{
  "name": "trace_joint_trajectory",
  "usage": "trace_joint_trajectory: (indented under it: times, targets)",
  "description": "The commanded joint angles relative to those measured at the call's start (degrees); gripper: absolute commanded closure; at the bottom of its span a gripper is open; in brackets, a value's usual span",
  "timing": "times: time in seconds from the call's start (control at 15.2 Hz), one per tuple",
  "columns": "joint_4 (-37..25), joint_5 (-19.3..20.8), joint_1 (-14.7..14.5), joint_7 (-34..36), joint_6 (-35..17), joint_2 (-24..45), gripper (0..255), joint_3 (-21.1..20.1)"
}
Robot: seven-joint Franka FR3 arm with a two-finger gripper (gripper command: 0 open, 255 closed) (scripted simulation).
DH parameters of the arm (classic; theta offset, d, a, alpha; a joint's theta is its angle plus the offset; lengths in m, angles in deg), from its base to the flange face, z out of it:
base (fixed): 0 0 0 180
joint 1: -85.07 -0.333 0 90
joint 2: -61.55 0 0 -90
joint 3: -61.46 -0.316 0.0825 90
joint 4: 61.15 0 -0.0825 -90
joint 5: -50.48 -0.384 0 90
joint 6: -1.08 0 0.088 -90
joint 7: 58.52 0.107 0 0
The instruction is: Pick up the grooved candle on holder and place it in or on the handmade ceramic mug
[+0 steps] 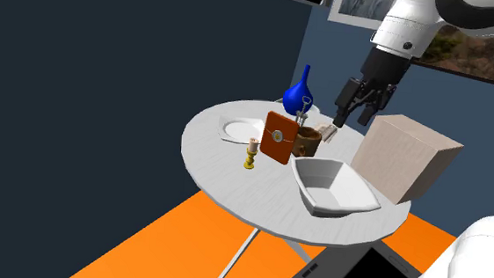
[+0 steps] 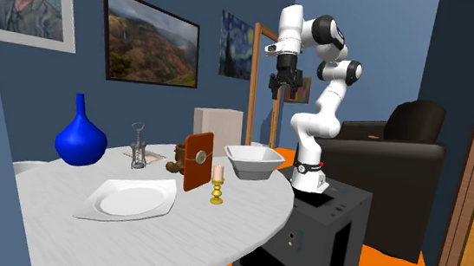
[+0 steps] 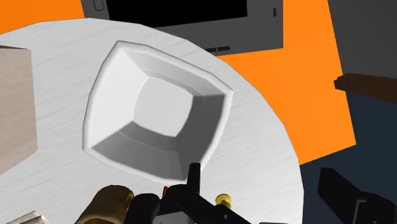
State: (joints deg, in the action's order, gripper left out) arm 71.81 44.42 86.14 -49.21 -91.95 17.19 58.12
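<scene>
The grooved candle [image 1: 251, 152] is a short pale stub on a small gold holder. It stands on the round white table [image 1: 233, 190] in front of a brown-orange case [image 1: 278, 136]. The brown ceramic mug [image 1: 308, 140] stands just behind that case. In the second exterior view the candle [image 2: 217, 182] stands right of the case [image 2: 197, 160], with the mug [image 2: 175, 161] behind it. My gripper [image 1: 355, 103] hangs open high above the table's far side, well clear of both, holding nothing. From the second exterior view the gripper [image 2: 281, 83] points down. In the wrist view a bit of the gold holder [image 3: 222, 200] and the mug [image 3: 107, 203] show.
A white square bowl [image 1: 333, 187] and a beige box [image 1: 404, 157] sit near the stand. A blue vase [image 1: 298, 91], a corkscrew [image 1: 304, 111] and a white plate [image 1: 240, 129] stand around the mug. Orange floor [image 1: 168, 243] lies below.
</scene>
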Motion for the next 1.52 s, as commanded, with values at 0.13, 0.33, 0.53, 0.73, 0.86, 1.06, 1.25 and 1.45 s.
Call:
trace_joint_trajectory:
  times: [0.13,0.33,0.53,0.73,0.86,1.06,1.25,1.45]
  targets:
    - [-0.2,0.0,0.2,0.3,-3.2,3.7,0,-0.5]
    - [-1.0,0.2,0.6,0.9,-7.8,9.5,0,-1.2]
    - [-2.5,0.5,1.0,1.6,-12.0,15.6,0,-1.8]
    - [-4.7,1.0,1.4,2.3,-15.7,21.9,0,-2.4]
    - [-6.5,1.5,1.7,2.9,-17.9,26.3,0,-2.7]
    - [-9.8,2.4,2.0,3.9,-20.8,32.9,0,-3.2]
    - [-13.7,3.4,2.2,4.9,-23.0,39.5,0,-3.4]
    - [-18.3,4.5,2.3,6.0,-24.7,46.3,0,-3.5]
